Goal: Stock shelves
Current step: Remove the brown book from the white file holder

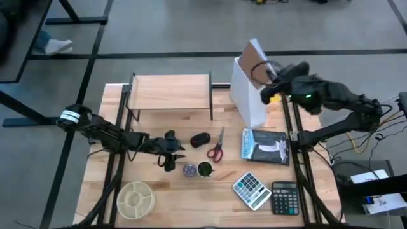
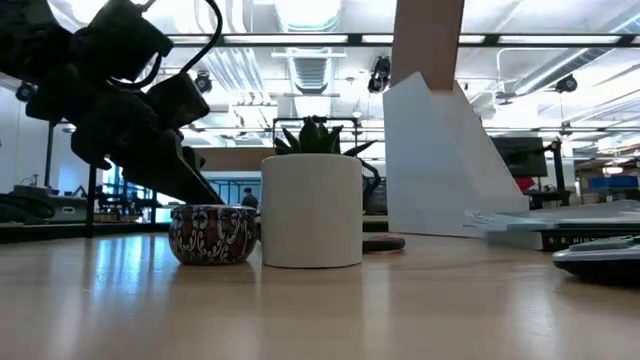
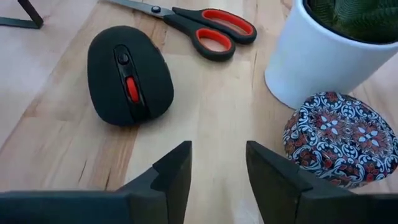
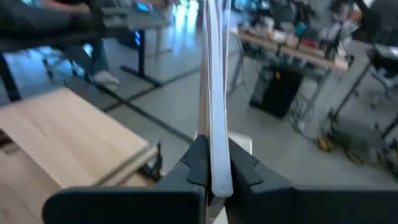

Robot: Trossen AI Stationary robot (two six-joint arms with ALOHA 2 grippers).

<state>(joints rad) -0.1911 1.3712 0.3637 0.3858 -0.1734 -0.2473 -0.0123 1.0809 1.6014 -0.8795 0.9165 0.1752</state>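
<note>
The shelves [image 1: 170, 89], a low light-wood riser on black legs, stand at the table's far middle and also show in the right wrist view [image 4: 68, 134]. My right gripper [image 1: 266, 79] is shut on a thin brown-and-white book [image 1: 254, 58], held upright over the white file holder [image 1: 248, 98]. In the low view the book [image 2: 430, 35] rises above the holder [image 2: 440, 160]. My left gripper [image 1: 178, 152] hovers open just above the table, between a black mouse [image 3: 127, 74] and a patterned tin [image 3: 339, 137], with nothing between its fingers [image 3: 174, 168]. My right gripper [image 4: 214, 165] pinches the book between its two fingers across its thin white edge [image 4: 214, 124]. The fingers come level from the table's right side. The book stands upright; whether its lower end touches the file holder, I cannot tell.
Red-handled scissors [image 1: 216, 147] and a white plant pot [image 1: 205, 168] lie by the left gripper. A book [image 1: 266, 145] and two calculators [image 1: 251, 189] [image 1: 284, 197] are at the near right. A round divided tray [image 1: 135, 198] sits near left.
</note>
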